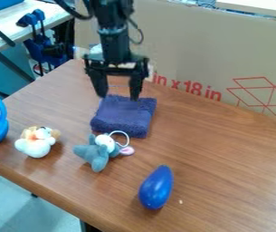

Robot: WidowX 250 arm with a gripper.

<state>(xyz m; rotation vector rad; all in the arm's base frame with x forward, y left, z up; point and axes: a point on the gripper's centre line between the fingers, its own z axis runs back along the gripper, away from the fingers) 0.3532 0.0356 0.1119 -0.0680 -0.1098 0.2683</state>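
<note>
Gripper (119, 97) nr cloth (123, 118), fingers spread; for firm hold, prob. best lower straight, pinch thick part, avoid grey toy (95, 156).

Black gripper (118, 97) near a cloth (124, 118) (purple, fuzzy)

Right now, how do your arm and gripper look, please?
The arm is black, with a rounded section and dark cables looping beside it. The gripper is black too: a wide crosspiece with two blocky fingers. I see no clear markings.
</note>
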